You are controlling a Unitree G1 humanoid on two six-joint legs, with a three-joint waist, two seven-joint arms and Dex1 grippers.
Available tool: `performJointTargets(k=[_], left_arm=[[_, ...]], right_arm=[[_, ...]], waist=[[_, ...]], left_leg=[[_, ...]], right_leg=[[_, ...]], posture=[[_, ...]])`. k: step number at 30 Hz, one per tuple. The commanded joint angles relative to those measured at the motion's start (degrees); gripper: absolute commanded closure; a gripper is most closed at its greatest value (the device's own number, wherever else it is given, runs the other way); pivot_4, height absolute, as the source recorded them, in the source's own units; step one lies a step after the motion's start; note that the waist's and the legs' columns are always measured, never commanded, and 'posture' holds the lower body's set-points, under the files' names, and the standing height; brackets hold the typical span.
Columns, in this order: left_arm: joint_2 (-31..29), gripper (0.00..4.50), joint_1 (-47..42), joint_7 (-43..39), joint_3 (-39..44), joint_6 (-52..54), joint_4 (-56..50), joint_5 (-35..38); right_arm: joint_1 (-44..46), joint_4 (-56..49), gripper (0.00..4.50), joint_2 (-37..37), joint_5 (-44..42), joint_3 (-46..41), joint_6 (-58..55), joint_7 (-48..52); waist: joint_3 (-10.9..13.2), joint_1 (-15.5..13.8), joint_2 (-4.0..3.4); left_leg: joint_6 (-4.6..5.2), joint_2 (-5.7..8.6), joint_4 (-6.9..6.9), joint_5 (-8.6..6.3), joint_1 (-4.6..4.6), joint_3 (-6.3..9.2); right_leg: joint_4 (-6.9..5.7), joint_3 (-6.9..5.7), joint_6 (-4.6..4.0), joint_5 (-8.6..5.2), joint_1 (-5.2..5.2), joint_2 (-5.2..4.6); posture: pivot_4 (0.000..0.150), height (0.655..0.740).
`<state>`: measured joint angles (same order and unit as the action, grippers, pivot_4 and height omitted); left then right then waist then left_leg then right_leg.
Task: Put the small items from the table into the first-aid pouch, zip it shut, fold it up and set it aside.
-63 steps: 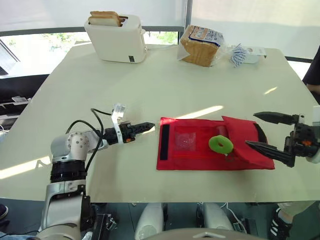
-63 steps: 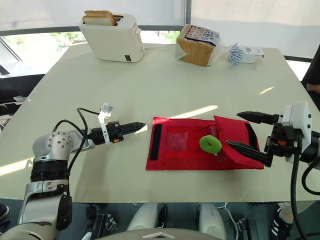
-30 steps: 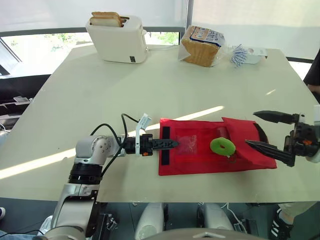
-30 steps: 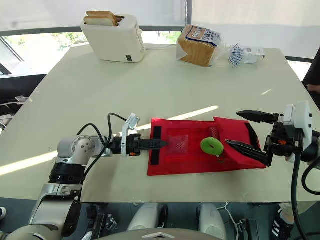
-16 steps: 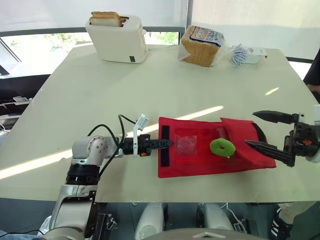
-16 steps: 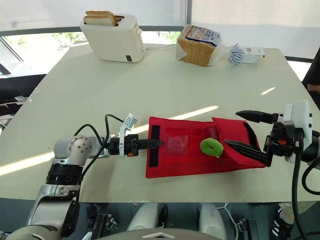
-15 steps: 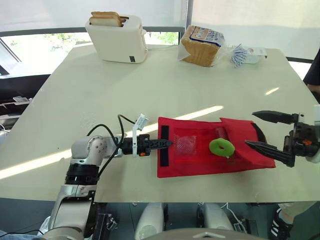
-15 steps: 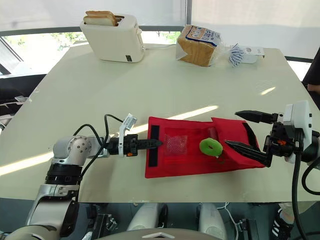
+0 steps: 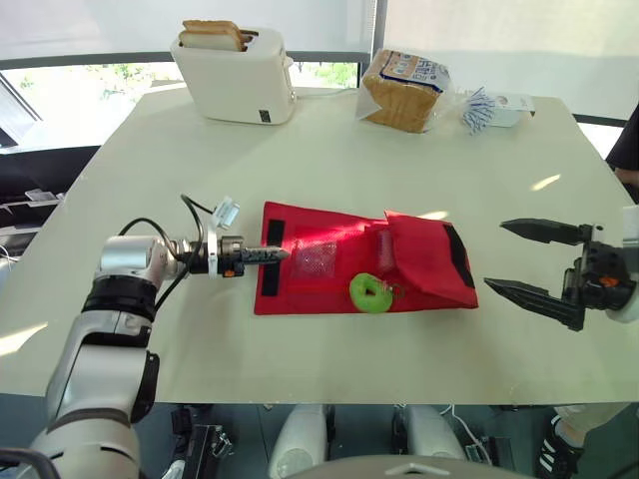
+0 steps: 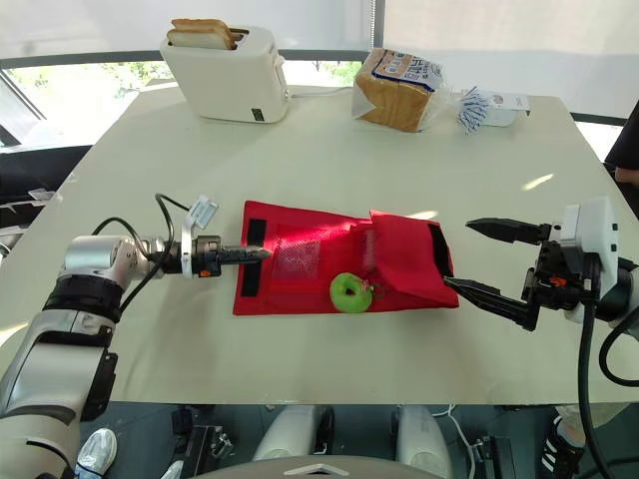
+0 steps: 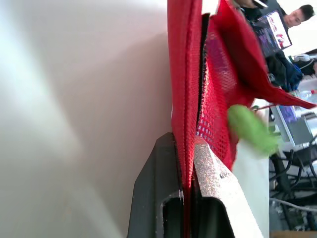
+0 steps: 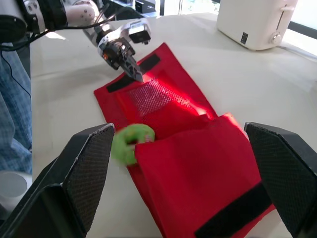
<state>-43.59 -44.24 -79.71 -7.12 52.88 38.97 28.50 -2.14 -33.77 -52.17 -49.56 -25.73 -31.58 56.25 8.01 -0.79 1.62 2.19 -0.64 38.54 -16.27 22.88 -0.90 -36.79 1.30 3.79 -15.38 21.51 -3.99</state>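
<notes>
The red first-aid pouch (image 9: 329,261) lies open on the table, its right flap (image 9: 429,264) folded over. My left gripper (image 9: 280,254) is shut on the pouch's left edge by the black strip (image 9: 273,244). In the left wrist view the red fabric (image 11: 185,99) is pinched between the fingers (image 11: 153,198). A green ring (image 9: 371,292) rests at the pouch's near edge. My right gripper (image 9: 495,254) hangs open just right of the flap, apart from it. The right wrist view shows the pouch (image 12: 198,158) and the ring (image 12: 130,142) between its fingers.
A white toaster (image 9: 238,75) with bread slices stands at the far left. A bagged loaf (image 9: 402,90) and a blue-and-white packet (image 9: 494,108) lie at the far right. A person (image 9: 629,150) is at the right edge. The table (image 9: 329,369) has bare room in front.
My left gripper has shut on the pouch's left edge and drawn back to the left. The pouch and green ring slid left with it, away from the still, open right gripper.
</notes>
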Motion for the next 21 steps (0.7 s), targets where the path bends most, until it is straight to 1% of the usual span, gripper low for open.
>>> performJointTargets(k=[1,3,6,8,9,10,12,13,14,15,16,17,21], left_arm=[[0.57,4.47,-3.77,-2.61,0.74,-2.83,1.83,-1.65],[1.31,4.47,-5.32,-2.16,0.51,-2.46,3.46,-2.95],[1.41,4.47,-5.68,-4.6,-0.44,-2.73,4.0,-4.36],[1.22,3.82,-4.88,-6.64,-0.61,-2.42,2.91,-4.41],[1.15,3.62,-4.44,-7.17,-0.86,-2.07,2.42,-4.6],[1.12,3.26,-4.06,-7.37,-0.93,-1.64,2.12,-4.75],[1.29,2.19,-3.25,-6.67,-0.84,-0.29,1.96,-5.06],[1.14,1.93,-2.53,-6.71,-0.82,0.31,1.46,-4.96],[1.02,1.41,-2.02,-6.78,-0.81,0.71,1.02,-4.88],[0.78,1.06,-1.4,-7.11,-0.81,0.88,0.24,-4.75],[0.19,0.57,-0.22,-7.9,-0.8,1.32,-1.25,-4.29],[-0.41,0.31,1.03,-8.4,-0.58,2.01,-2.79,-3.71],[-1.77,0.31,6.11,-7.55,2.36,4.1,-8.94,-0.77]], right_arm=[[1.44,-1.24,0.0,-0.55,0.24,0.14,0.66,-0.38],[1.87,-1.14,0.0,-0.53,0.26,0.42,0.64,-0.54],[2.13,-1.25,0.0,-0.41,0.36,0.67,0.62,-0.72],[2.16,-1.33,0.0,-0.33,0.39,0.67,0.63,-0.82],[2.15,-1.35,0.0,-0.3,0.36,0.61,0.61,-0.85],[2.11,-1.46,0.0,-0.26,0.32,0.54,0.56,-0.97],[1.76,-1.58,0.0,-0.24,0.33,0.23,0.5,-1.02],[1.57,-1.69,0.0,-0.24,0.31,0.07,0.47,-1.06],[1.45,-1.76,0.0,-0.24,0.3,-0.02,0.45,-1.09],[1.34,-1.85,0.0,-0.26,0.23,-0.13,0.41,-1.13],[1.3,-1.84,0.0,-0.33,0.17,-0.27,0.37,-1.12],[1.23,-1.81,0.0,-0.41,0.14,-0.43,0.35,-1.09],[0.74,-1.89,0.0,-0.5,0.12,-0.87,0.4,-1.01]], waist=[[0.01,0.05,0.01],[0.01,0.06,0.01],[0.02,0.11,0.02],[0.03,0.13,0.04],[0.03,0.12,0.04],[0.03,0.12,0.04],[0.03,0.12,0.04],[0.03,0.12,0.04],[0.03,0.13,0.04],[0.03,0.13,0.05],[0.03,0.13,0.04],[0.03,0.13,0.05],[0.04,0.32,0.04]], left_leg=[[0.0,0.0,0.0,0.0,0.01,0.0],[0.0,0.0,0.0,0.0,0.01,0.01],[0.01,0.0,0.0,-0.01,0.01,0.01],[0.02,0.0,0.0,-0.01,0.01,0.01],[0.01,-0.01,0.0,-0.01,0.01,0.01],[0.01,-0.02,0.0,-0.01,0.01,0.01],[0.02,-0.04,0.0,-0.01,0.01,0.01],[0.02,-0.05,0.01,-0.01,0.01,0.01],[0.02,-0.05,0.01,-0.01,0.01,0.01],[0.02,-0.1,0.01,-0.01,0.01,0.02],[0.02,-0.13,0.01,-0.01,0.01,0.02],[0.02,-0.19,0.01,-0.01,0.01,0.01],[0.02,-0.27,0.0,-0.01,-0.01,-0.01]], right_leg=[[-0.01,0.0,0.0,0.0,0.01,0.0],[-0.02,-0.01,0.0,0.0,0.01,0.0],[-0.02,-0.01,0.01,0.0,0.01,0.0],[-0.02,0.0,0.01,0.0,0.01,0.0],[-0.02,-0.01,0.01,0.0,0.02,0.0],[-0.03,-0.01,0.01,0.0,0.02,0.0],[-0.03,0.0,0.01,0.0,0.02,0.0],[-0.03,0.0,0.01,0.0,0.02,0.0],[-0.03,0.0,0.01,0.0,0.02,0.0],[-0.03,0.0,0.01,0.0,0.02,0.0],[-0.04,0.0,0.01,0.0,0.02,0.0],[-0.03,0.0,0.0,0.0,0.02,0.0],[-0.05,0.02,0.0,0.0,0.02,0.0]], posture=[[0.15,0.74],[0.15,0.74],[0.15,0.74],[0.15,0.74],[0.15,0.74],[0.15,0.74],[0.15,0.74],[0.15,0.74],[0.15,0.74],[0.15,0.74],[0.15,0.74],[0.15,0.74],[0.15,0.74]])
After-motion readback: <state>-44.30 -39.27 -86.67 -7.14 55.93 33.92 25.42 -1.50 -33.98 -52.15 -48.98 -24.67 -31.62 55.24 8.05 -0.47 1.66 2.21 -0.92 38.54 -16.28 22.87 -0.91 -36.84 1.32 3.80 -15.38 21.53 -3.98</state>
